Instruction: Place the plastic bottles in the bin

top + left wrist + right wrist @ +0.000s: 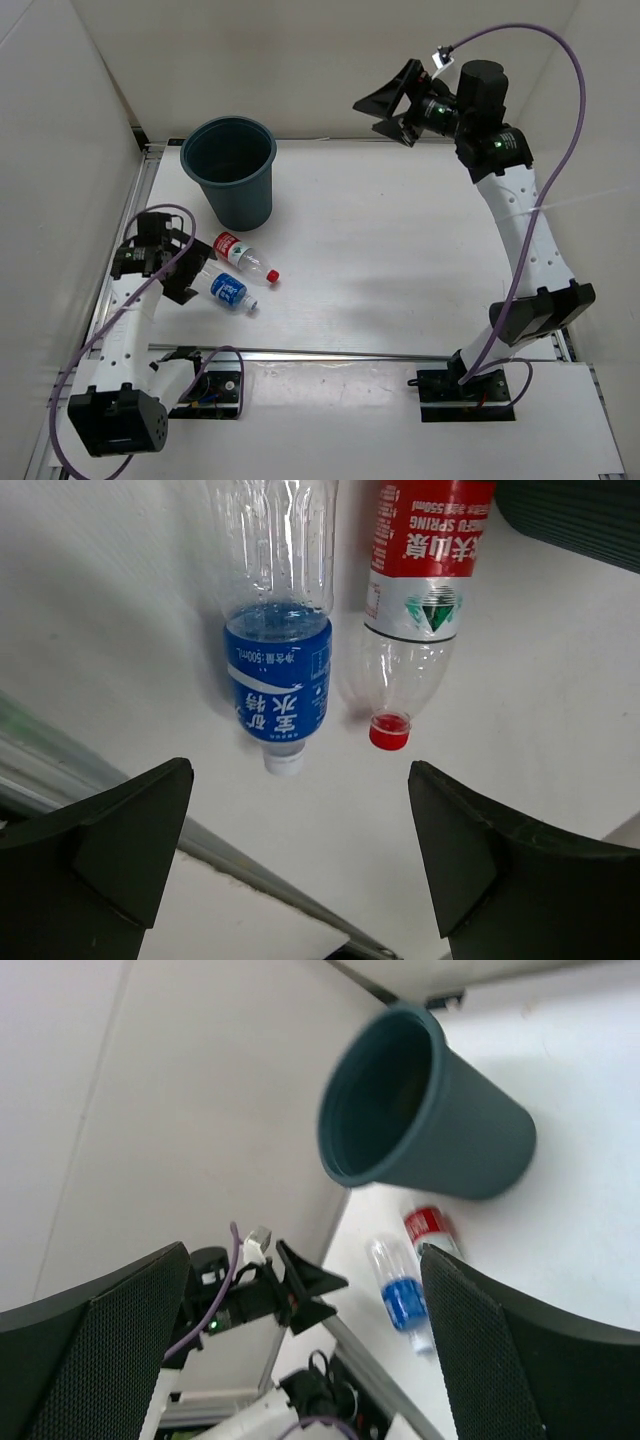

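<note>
Top view: shows the bin [240,200] upright at the far left of the table [400,260], with the red-label bottle [240,255] and the blue-label bottle [228,290] lying side by side just in front of it. Places the left gripper [188,268] just left of the bottles, spread wide, grasping nothing. Places the right gripper [388,112] raised at the far side, likewise released.

Left wrist: looks down on both bottles beyond the wide-apart fingers, untouched.

Right wrist: catches bin and bottles far off between parted fingers.
</note>
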You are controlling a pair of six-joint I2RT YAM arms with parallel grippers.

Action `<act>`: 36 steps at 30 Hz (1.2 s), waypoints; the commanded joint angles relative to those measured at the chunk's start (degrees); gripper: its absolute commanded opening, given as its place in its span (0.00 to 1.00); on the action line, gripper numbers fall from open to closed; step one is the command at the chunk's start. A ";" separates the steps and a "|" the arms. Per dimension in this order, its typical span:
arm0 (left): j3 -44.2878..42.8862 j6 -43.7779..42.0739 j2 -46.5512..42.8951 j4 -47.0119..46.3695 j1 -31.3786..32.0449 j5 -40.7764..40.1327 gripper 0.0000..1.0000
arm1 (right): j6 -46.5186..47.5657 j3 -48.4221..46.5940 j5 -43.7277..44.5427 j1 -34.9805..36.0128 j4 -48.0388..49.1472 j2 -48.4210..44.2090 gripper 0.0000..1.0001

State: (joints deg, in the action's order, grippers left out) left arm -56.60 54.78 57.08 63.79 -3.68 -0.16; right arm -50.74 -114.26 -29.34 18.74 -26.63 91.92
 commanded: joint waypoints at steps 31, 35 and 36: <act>15.11 -0.03 18.80 -24.25 -5.89 3.95 0.53 | 4.86 13.89 -15.22 -16.46 -6.68 -11.68 1.00; 6.10 1.20 12.89 -17.22 -7.21 -0.44 0.53 | 4.86 15.12 -15.22 -16.46 -6.68 -12.20 1.00; 3.54 1.20 12.10 -15.55 -7.22 -2.28 0.53 | 4.86 15.12 -15.22 -16.46 -6.68 -12.20 1.00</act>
State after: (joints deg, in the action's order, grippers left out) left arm -44.71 55.53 74.39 44.56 -9.87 2.35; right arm -46.33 -99.42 -43.48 2.59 -34.48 81.82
